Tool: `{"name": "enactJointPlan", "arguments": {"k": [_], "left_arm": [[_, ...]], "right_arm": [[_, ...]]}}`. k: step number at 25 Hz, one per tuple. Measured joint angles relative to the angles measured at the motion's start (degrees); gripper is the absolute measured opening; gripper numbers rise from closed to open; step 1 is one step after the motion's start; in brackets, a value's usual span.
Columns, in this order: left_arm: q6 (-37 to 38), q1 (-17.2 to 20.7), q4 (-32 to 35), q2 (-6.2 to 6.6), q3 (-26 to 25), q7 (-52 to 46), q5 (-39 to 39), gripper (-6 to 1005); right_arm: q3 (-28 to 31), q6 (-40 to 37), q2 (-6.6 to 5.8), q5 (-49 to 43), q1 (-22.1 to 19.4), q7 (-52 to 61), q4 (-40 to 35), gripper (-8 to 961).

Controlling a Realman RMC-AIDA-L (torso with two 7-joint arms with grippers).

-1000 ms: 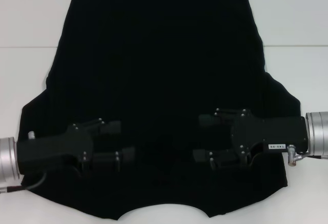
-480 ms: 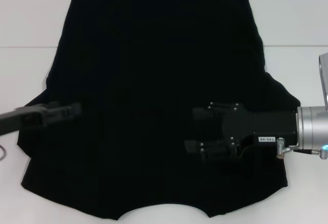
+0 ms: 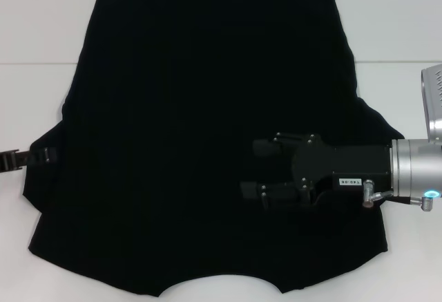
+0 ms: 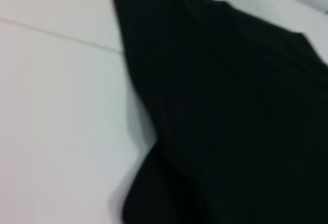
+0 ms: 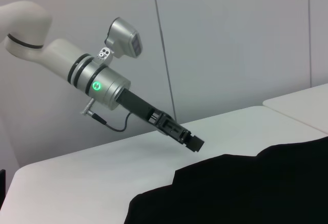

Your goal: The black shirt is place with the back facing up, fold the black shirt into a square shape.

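Observation:
The black shirt lies spread flat on the white table, plain side up, hem at the far edge and neckline at the near edge. My right gripper hovers open over the shirt's near right part, reaching in from the right with nothing between its fingers. My left gripper sits low at the left sleeve's outer edge, seen edge-on as a thin bar. The right wrist view shows that left gripper just above the shirt. The left wrist view shows only the shirt's side edge and sleeve.
Bare white table lies to the left and right of the shirt, with a seam line across it. A pale panelled wall stands behind the left arm.
My left arm has pulled back leftward off the shirt's middle to the left sleeve edge and turned edge-on. The right gripper has shifted a little left and farther in, staying open.

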Motion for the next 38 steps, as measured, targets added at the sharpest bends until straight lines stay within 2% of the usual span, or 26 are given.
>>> {"name": "enactJointPlan", "arguments": {"k": [9, 25, 38], "left_arm": [[-1.1, -0.4, 0.0, -0.19, 0.1, -2.2, 5.6, 905], [-1.4, -0.6, -0.3, -0.55, 3.2, -2.5, 6.6, 905], [-4.2, -0.7, -0.2, -0.53, 4.1, -2.2, 7.1, 823]], "right_arm": [[0.1, 0.2, 0.00, 0.5, 0.0, -0.1, 0.0, 912], [0.7, 0.3, 0.00, 0.6, 0.0, -0.1, 0.0, 913], [0.7, 0.2, -0.01, 1.9, -0.5, -0.1, 0.0, 914]]}}
